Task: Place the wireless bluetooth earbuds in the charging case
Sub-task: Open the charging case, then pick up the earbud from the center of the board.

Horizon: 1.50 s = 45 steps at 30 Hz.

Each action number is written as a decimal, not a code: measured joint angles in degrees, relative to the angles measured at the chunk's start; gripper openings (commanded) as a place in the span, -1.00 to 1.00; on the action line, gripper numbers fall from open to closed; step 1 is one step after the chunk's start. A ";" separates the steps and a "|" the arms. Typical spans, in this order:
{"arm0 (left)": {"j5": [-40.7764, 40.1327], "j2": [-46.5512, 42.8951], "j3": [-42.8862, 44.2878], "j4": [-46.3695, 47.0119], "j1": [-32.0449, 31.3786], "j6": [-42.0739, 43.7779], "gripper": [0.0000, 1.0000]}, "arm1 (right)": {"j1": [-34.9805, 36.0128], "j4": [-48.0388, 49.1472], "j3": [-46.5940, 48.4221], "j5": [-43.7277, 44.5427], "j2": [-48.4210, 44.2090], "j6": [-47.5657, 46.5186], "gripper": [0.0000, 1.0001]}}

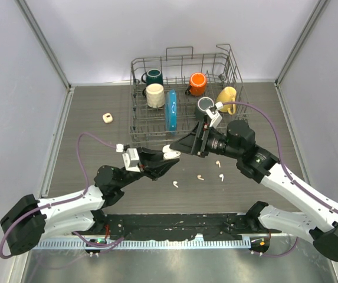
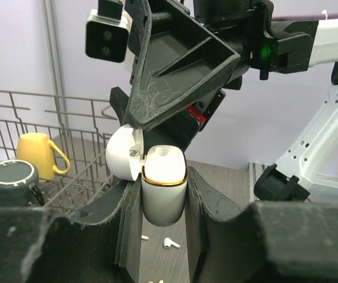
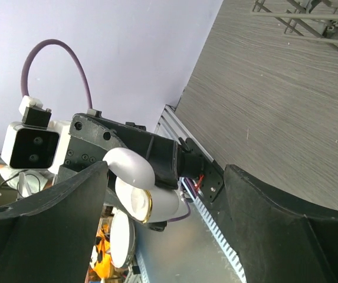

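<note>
Because the right pincer [image 3: 166, 171] crowds its mouth, the inside of the charging case [image 2: 163, 197] is hard to make out. The left pincer [image 1: 167, 155] pinches this white, gold-rimmed case upright, its lid [image 2: 121, 156] swung open. The right pincer, spread wide, hangs just beside it. Below both pincers, four tiny white and beige earbuds [image 1: 200, 176] lie scattered on the bench [image 1: 98, 153].

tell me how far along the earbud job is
Done: the charging case is up off the table, clamped in the left tool, with its lid flipped open. In hand: the right tool stands open right beside the case and carries nothing. Left: four earbuds lie loose on the table, so the inserting looks not yet begun.
</note>
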 measured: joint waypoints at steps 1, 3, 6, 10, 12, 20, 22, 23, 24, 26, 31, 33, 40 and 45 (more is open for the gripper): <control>-0.22 -0.39 0.00 -0.02 -0.04 0.31 -1.00 | -0.02 0.07 -0.13 0.04 -0.46 0.31 0.71; -0.66 -1.18 -0.02 -0.09 -0.13 1.03 -1.00 | -0.09 0.17 -0.26 0.07 -1.40 0.66 0.71; -1.60 -2.54 -0.02 -0.15 -0.13 2.08 -1.00 | -0.13 0.68 -0.46 -0.04 -2.82 1.49 0.71; -2.51 -3.17 -0.02 -0.22 -0.13 3.08 -1.00 | -0.17 3.74 -2.47 -0.87 -4.37 3.63 0.71; -2.89 -3.15 -0.02 -0.46 -0.13 3.74 -1.00 | -0.20 5.35 -3.87 -1.60 -4.59 4.83 0.70; -3.02 -3.10 -0.02 -1.05 -0.15 4.48 -1.00 | -0.42 6.86 -6.12 -2.03 -4.59 6.91 0.61; -3.43 -3.13 -0.02 -1.68 -0.20 4.50 -1.00 | -0.63 5.11 -6.12 -0.17 -5.33 6.12 0.53; -3.76 -3.34 -0.02 -2.47 -0.24 4.50 -1.00 | -0.83 3.37 -6.10 1.49 -5.99 5.33 0.50; -4.07 -3.61 -0.04 -3.15 -0.24 4.50 -1.00 | -1.05 1.05 -6.03 3.65 -6.88 4.55 0.46; -4.94 -4.79 -0.28 -4.50 -0.24 4.50 -1.00 | -1.90 -4.24 -6.01 8.33 -9.18 2.91 0.37; -6.75 -9.07 -2.47 -5.35 -0.24 4.50 -1.00 | -4.26 -14.62 -6.01 20.15 -15.17 -0.57 0.33; -7.48 -10.45 -3.48 -5.33 -0.24 4.50 -1.00 | -5.77 -17.77 -6.01 23.71 -16.39 -2.60 0.31; -8.79 -11.67 -5.77 -5.22 -0.24 4.44 -1.00 | -12.98 -28.48 -5.84 28.81 -11.63 -10.88 0.25; -8.57 -11.67 -5.86 -5.11 -0.24 4.20 -1.00 | -14.27 -33.40 -8.46 30.49 -6.99 -16.57 0.31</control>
